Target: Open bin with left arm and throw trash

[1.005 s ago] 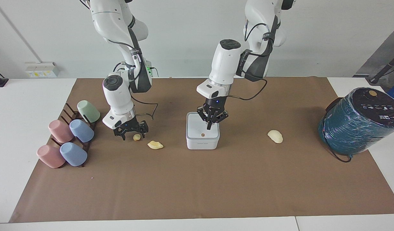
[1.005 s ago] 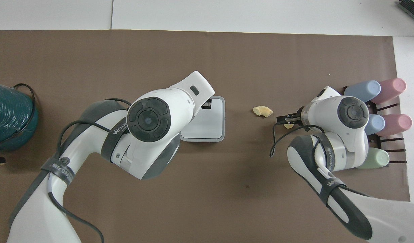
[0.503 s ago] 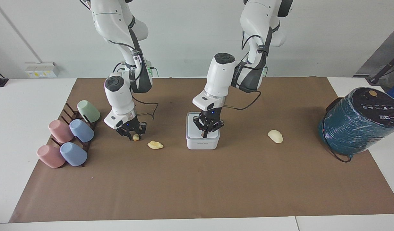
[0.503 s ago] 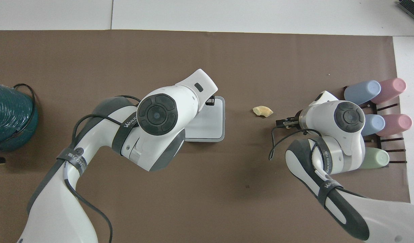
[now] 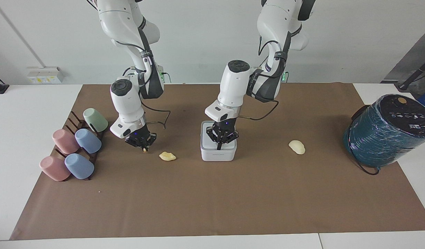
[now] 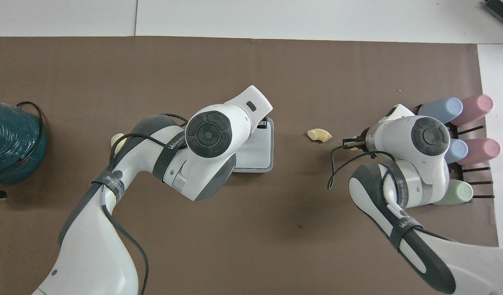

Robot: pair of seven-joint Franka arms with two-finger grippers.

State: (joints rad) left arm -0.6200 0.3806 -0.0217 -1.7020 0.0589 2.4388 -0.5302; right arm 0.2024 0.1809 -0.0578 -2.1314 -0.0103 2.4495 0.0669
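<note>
while the left pincer (image 5: 219, 148) presses closed onto the bin (image 5: 218, 152) lid, the right pincer (image 5: 143, 149) pinches a trash scrap (image 5: 144, 150)

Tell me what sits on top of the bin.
The left gripper, shut, presses its tip on the closed lid of the bin. The inside is hidden; no trash lies on it.

There's lettering on the black straps wrapped round both arms: on the left arm's strap (image 6: 172, 144) it looks like "WANJEECO", and the same word seems to run along the right arm's strap (image 6: 406, 223), though the letters are small and I can't vouch for every one. The bin (image 5: 218, 154) carries a faint line of print on its front wall, and the teal wrapped cylinder (image 5: 382, 138) shows small white symbols on its dark top, none of them readable.
</note>
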